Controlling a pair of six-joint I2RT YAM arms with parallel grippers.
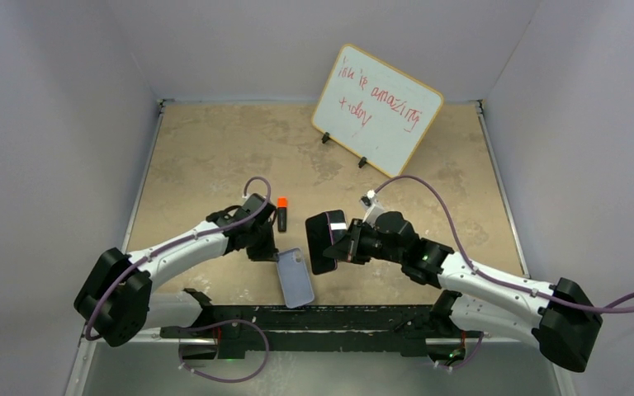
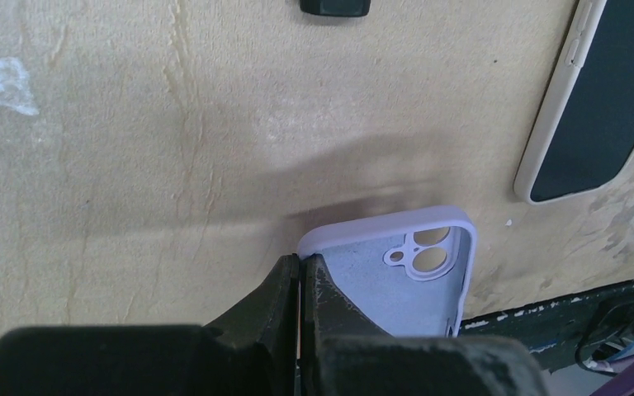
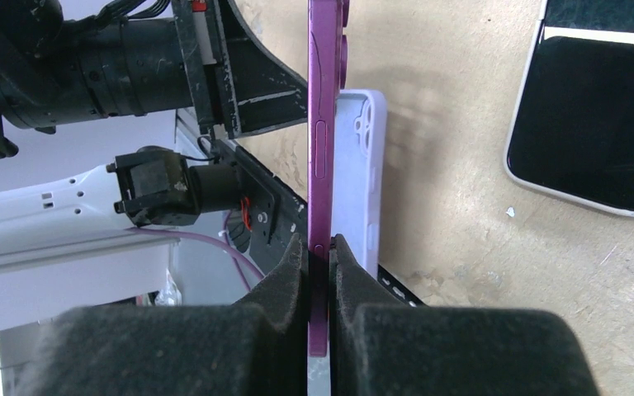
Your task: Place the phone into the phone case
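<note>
The lavender phone case (image 1: 295, 279) lies open side up near the table's front edge. Its camera cutout (image 2: 425, 257) is at the far end. My left gripper (image 2: 300, 260) is shut on the case's rim at a far corner, one finger inside the shell and one outside. My right gripper (image 3: 320, 243) is shut on a purple phone (image 3: 322, 124), held edge-on above the table right beside the case (image 3: 361, 173). A second phone (image 3: 582, 115) with a black screen and pale edge lies flat on the table past the case (image 2: 594, 99). From above, the two grippers (image 1: 266, 246) (image 1: 345, 245) face each other.
A black marker with an orange cap (image 1: 281, 214) lies just beyond my left gripper. A whiteboard with red writing (image 1: 377, 107) stands propped at the back. The black base rail (image 1: 322, 318) runs along the near edge, close to the case's near end.
</note>
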